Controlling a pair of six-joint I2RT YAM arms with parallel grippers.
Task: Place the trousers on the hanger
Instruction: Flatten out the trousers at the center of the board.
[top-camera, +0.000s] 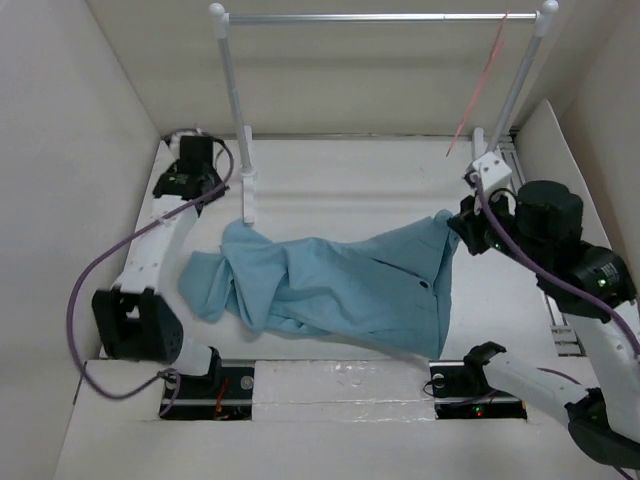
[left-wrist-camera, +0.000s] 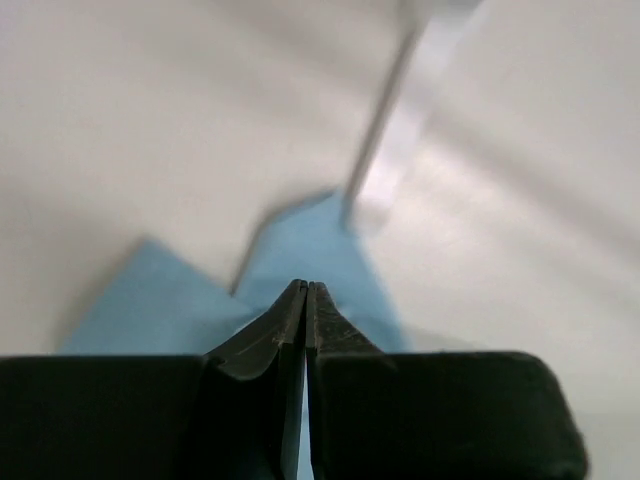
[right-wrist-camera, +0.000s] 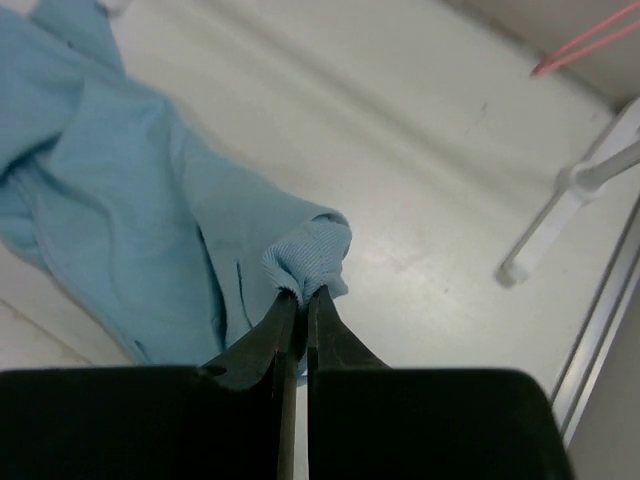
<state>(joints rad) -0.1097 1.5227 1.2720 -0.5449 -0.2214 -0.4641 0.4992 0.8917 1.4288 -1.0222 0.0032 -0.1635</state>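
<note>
The light blue trousers (top-camera: 330, 285) lie crumpled across the middle of the table, with the dark waistband button (top-camera: 425, 285) on the right side. My right gripper (top-camera: 455, 222) is shut on a bunched corner of the waistband (right-wrist-camera: 310, 255) and lifts that corner high. In the right wrist view the gripper (right-wrist-camera: 303, 292) pinches the cloth at its tips. The pink hanger (top-camera: 480, 85) hangs from the right end of the rail, and part of it shows in the right wrist view (right-wrist-camera: 590, 45). My left gripper (top-camera: 205, 180) is at the far left, shut and empty (left-wrist-camera: 305, 288), with the trousers (left-wrist-camera: 300, 255) ahead of it.
A silver rail (top-camera: 380, 17) spans two white-knobbed posts, the left post (top-camera: 235, 110) standing just behind the trousers' legs and the right post (top-camera: 515, 90) behind my right gripper. White walls enclose the table on the left, back and right.
</note>
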